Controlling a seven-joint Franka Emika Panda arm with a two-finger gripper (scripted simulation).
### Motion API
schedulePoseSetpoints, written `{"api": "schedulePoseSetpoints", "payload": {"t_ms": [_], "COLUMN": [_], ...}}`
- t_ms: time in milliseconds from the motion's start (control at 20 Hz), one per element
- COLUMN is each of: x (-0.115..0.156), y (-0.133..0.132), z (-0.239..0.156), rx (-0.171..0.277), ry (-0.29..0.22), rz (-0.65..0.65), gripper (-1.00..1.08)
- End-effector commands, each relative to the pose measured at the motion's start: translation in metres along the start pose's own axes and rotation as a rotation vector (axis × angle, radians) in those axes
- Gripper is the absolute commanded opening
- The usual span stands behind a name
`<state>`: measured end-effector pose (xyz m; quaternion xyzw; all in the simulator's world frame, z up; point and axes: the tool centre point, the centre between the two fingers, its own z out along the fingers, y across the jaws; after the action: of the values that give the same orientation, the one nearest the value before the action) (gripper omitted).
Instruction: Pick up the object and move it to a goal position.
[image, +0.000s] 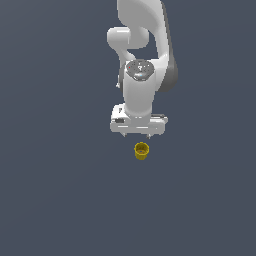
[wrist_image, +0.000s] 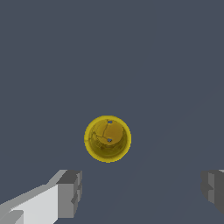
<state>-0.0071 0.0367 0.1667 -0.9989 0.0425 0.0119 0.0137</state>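
Beneath the white Panda arm (image: 142, 60) the claw (image: 138, 135) points straight down with its jaws spread wide and nothing between them; in the wrist view the two grey fingertips (wrist_image: 70, 192) stand far apart, the gap much broader than the cup; the small yellow cup (image: 141, 150) stands upright just below the claw in the exterior view, apart from it, open rimmed top up; it rests on a plain, flat, dark blue-grey worktop (image: 50, 200) that fills both views; no walls or room features show.
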Motion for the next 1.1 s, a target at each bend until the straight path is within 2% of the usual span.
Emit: {"api": "schedulePoseSetpoints", "payload": {"t_ms": [0, 1050], "x": [0.001, 0.006], "y": [-0.002, -0.024], "z": [0.005, 0.06], "rx": [-0.001, -0.015], "ry": [0.001, 0.025], "rz": [0.042, 0.511], "gripper": [1.0, 1.0]}}
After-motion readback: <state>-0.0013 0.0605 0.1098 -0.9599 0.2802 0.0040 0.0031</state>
